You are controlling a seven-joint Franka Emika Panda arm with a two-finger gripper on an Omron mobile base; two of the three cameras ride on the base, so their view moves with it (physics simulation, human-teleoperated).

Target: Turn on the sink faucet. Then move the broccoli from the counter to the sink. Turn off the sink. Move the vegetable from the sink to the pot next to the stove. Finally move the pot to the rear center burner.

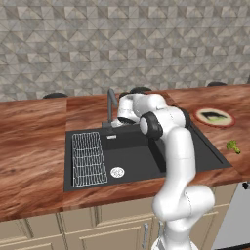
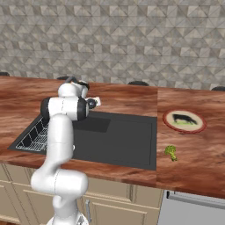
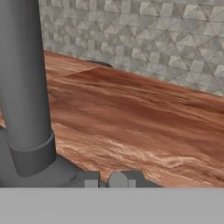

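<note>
1. I am looking at a simulated kitchen: a grey patterned tile wall is running behind a reddish wooden counter [image 1: 34, 141], with pale cabinet fronts [image 1: 83, 229] showing below it.
2. A black sink [image 1: 141, 161] is sitting in the counter; a wire rack [image 1: 89, 158] is lying in its left part, and a round drain [image 1: 117, 172] is showing just right of the rack on the basin floor.
3. The grey faucet [image 1: 112, 105] is standing at the far rim of the sink. In the hand view its thick upright column [image 3: 24, 87] is looming at the left, very close to the camera. I am seeing no water running.
4. The arm is reaching over the sink toward the far rim, and the gripper [image 1: 117, 123] is hanging right beside the faucet base. Its jaws are clenched almost fully together; I cannot tell from any view whether they are pinching a part of the faucet or nothing at all.
5. The broccoli [image 2: 171, 152] is lying on the counter to the right of the sink, near the front edge, well apart from the gripper.
6. A red-rimmed plate [image 2: 184, 121] with something dark on it is sitting farther back, beyond the broccoli.
</note>
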